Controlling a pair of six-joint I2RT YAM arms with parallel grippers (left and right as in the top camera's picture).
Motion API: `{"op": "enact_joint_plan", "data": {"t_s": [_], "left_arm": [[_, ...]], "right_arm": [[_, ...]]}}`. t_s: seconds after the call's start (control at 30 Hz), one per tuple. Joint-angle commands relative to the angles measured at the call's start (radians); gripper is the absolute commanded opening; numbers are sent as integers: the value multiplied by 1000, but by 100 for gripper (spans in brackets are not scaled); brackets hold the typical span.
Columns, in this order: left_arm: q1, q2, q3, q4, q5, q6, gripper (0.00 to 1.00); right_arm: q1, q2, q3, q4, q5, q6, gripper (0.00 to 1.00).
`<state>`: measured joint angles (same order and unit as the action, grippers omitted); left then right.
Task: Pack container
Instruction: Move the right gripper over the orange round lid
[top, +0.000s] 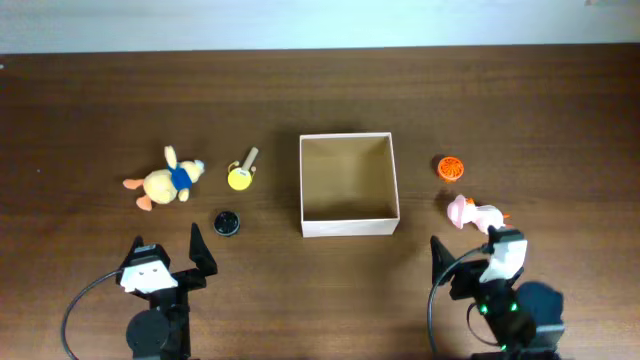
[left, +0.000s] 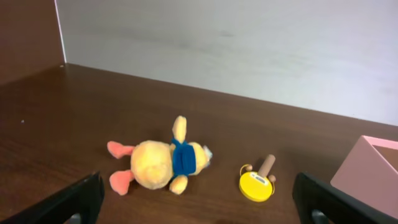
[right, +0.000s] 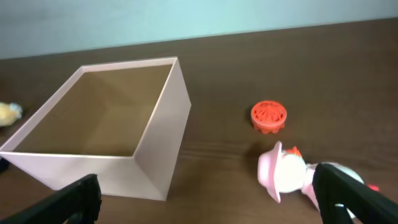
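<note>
Cream cardboard container (top: 349, 222), tan-brown inside, square

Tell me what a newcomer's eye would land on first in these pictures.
The open, empty container in the middle of the table draws the eye first. Next comes the yellow plush toy with a blue scarf lying to its left, then the bright orange disc and pink toy to its right.

You have one container (top: 349, 226), two plush toys (top: 165, 183) (top: 470, 214) (one yellow, one pink), one yellow toy with a wooden handle (top: 241, 175), one orange disc (top: 450, 167) and one black disc (top: 227, 221) before you.
</note>
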<state>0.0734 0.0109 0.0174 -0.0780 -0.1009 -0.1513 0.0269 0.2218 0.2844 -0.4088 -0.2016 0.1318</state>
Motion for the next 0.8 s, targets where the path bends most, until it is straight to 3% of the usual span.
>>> {"op": "enact_joint_plan", "data": {"t_s": [0.0,0.2,0.43,0.77], "left_arm": [[2,-4,-8,3,4,-8,99],[2,-4,-8,3,4,-8,99],[2,-4,-8,3,4,-8,99],[2,-4,-8,3,4,-8,99]], "right_arm": [[5,211,210,-35,-16,-37,99],[5,732,768,-433,6,-229,99],[5,1129,1194,-688,7,-240,99],[-37,1341,1221,-580,25,-252,99]]}}
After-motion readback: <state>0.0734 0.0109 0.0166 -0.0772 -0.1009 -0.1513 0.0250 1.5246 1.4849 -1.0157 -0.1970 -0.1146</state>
